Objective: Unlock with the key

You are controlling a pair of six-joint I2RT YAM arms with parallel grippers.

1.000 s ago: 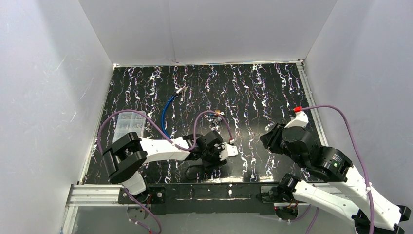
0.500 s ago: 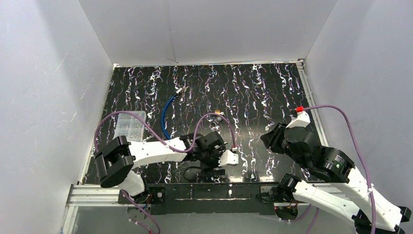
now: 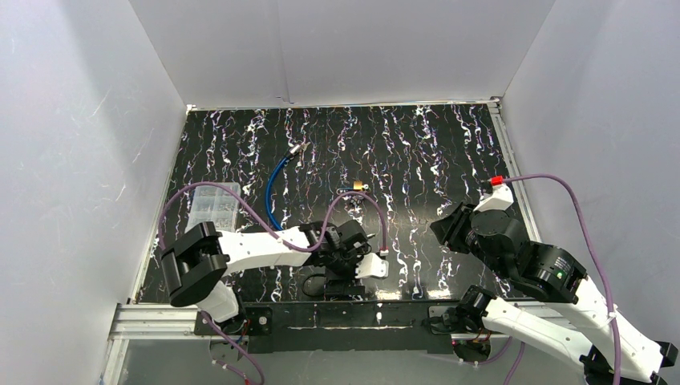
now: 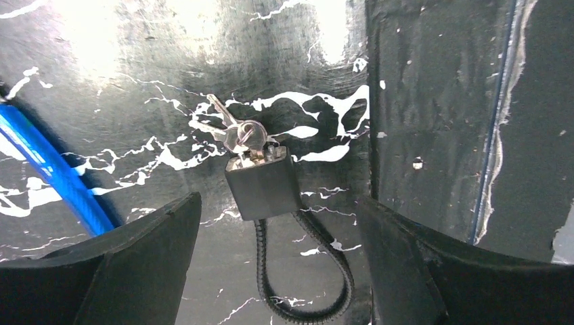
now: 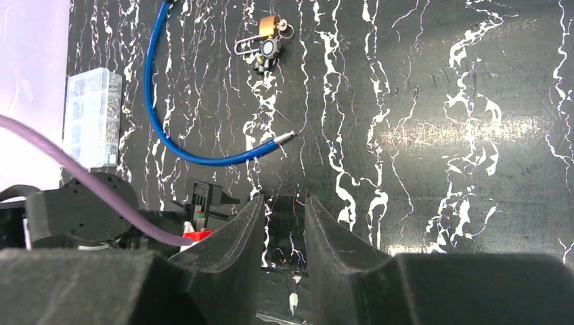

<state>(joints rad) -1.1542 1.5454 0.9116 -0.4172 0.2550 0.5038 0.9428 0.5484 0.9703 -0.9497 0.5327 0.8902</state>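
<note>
The left gripper (image 4: 279, 210) is seen with its jaws spread wide and nothing gripped between them. In the left wrist view the black padlock (image 4: 264, 188) lies flat on the marbled black table (image 3: 417, 144), directly between the two fingers (image 4: 139, 267) and touched by neither, a clear gap being left at each side of its body. The keys (image 4: 240, 135) are seated at the end of the body, fanned out toward 11 o'clock from it. The cable shackle (image 4: 318, 288) is looped out of the opposite end toward 5 o'clock. A blue cable (image 4: 47, 169) is seen at 9 o'clock from the lock, well apart from it. From above, this gripper is found close to the near edge of the table. A small brass padlock (image 3: 357, 186) lies at 12 o'clock from it and a clear plastic box (image 3: 212, 207) at about 10 o'clock. The right gripper (image 5: 283, 230) is held at roughly 3 o'clock from the left one, well apart from the black padlock. Its jaws are parted only by a narrow slot, and nothing is held in them.
</note>
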